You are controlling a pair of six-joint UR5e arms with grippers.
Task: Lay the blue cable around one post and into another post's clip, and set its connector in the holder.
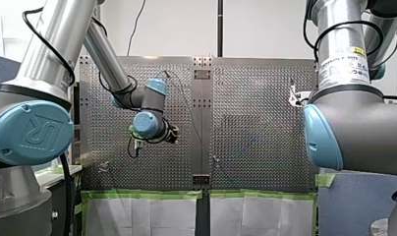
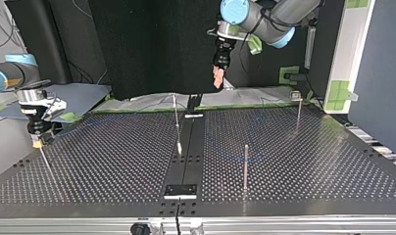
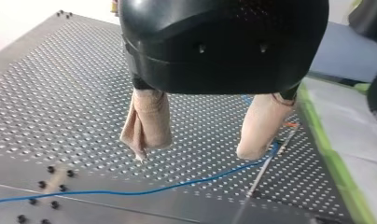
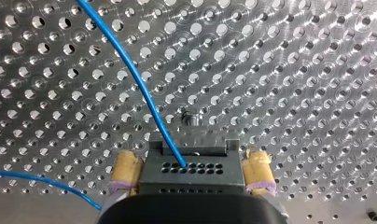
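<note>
My right pincer (image 4: 191, 159), pinching the connector (image 4: 191, 171) low over the desk (image 4: 294, 70), should, I judge, set it down squarely and slowly, leaving slack in the blue cable (image 4: 135, 79) that runs across the perforated metal past a post (image 3: 266, 170) below my spread left pincer (image 3: 196, 150), a black curtain (image 2: 152, 44) beyond.

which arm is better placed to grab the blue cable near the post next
Left, probably. My left hand is open, with the blue cable and a post just under it. My right hand is shut on the connector.
</note>
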